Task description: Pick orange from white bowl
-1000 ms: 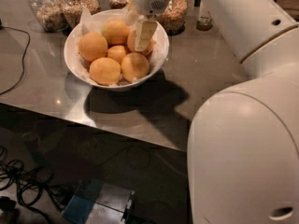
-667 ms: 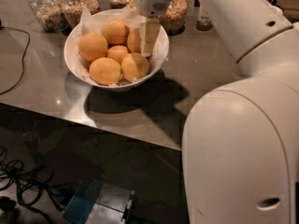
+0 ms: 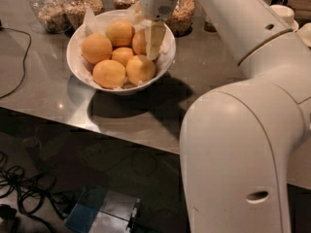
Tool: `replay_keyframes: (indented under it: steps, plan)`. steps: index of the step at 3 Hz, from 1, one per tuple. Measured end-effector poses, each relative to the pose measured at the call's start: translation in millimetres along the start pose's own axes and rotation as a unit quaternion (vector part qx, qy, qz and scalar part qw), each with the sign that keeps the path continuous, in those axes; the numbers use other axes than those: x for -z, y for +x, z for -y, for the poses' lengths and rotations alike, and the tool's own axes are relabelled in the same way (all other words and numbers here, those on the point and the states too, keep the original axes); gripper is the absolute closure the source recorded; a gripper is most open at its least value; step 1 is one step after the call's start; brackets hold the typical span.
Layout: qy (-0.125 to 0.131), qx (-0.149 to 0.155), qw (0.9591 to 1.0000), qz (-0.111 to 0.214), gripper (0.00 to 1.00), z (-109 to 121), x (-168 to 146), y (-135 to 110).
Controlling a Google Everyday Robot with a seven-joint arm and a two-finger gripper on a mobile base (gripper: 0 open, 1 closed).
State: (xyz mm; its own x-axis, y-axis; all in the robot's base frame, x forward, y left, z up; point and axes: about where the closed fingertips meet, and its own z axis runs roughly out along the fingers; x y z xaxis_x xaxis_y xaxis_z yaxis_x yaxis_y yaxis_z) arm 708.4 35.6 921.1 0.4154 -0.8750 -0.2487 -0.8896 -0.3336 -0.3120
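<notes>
I am holding my claw (image 3: 154, 41) inside the bowl (image 3: 72, 58), just beside the right rear orange (image 3: 139, 42). I cannot tell its opening. Judging next: straddling that orange, then gripping.

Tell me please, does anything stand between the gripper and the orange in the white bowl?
Nothing visible does. The gripper is down inside the white bowl, toward the right of it in the view, right against the orange. The other oranges lie close beside it.
</notes>
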Motion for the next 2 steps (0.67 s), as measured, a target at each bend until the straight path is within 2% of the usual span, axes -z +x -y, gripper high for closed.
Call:
replay_keyframes:
  steps: [2]
  plan:
    - [-0.022,-0.012,0.9997,-0.002,0.21,-4,-25,16]
